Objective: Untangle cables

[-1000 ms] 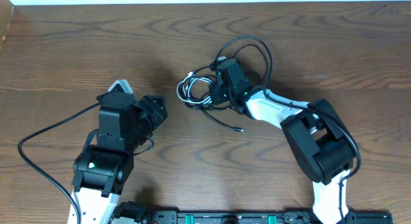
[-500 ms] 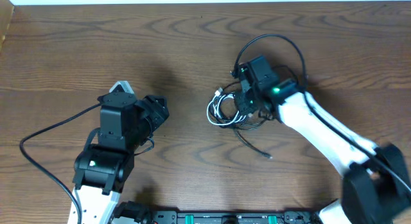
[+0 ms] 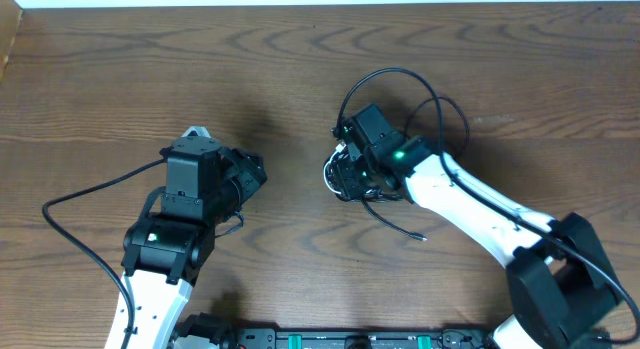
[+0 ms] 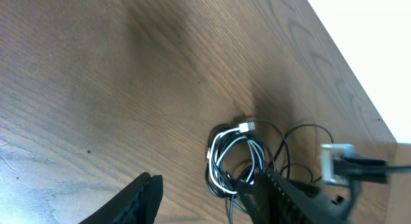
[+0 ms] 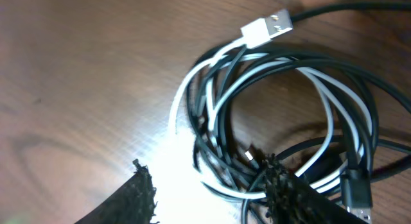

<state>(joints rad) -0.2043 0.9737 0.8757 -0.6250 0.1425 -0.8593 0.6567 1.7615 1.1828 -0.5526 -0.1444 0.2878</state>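
Right wrist: I'm hovering the right tool (image 5: 205, 166), apart, over tangled thin black-and-white cables (image 5: 205, 131) midway between the wooden desk's (image 3: 150, 69) side edges; left tool (image 4: 209, 179) apart, empty. I'm favouring pinching one strand.

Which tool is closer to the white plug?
The right tool: it hovers right over the cable bundle with the white plug. The left tool sits apart, off to the bundle's side.

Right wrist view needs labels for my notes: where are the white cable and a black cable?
white cable (image 5: 268, 25), right wrist view, on its flat white plug.
black cable (image 5: 357, 197), right wrist view, on its dark plug.
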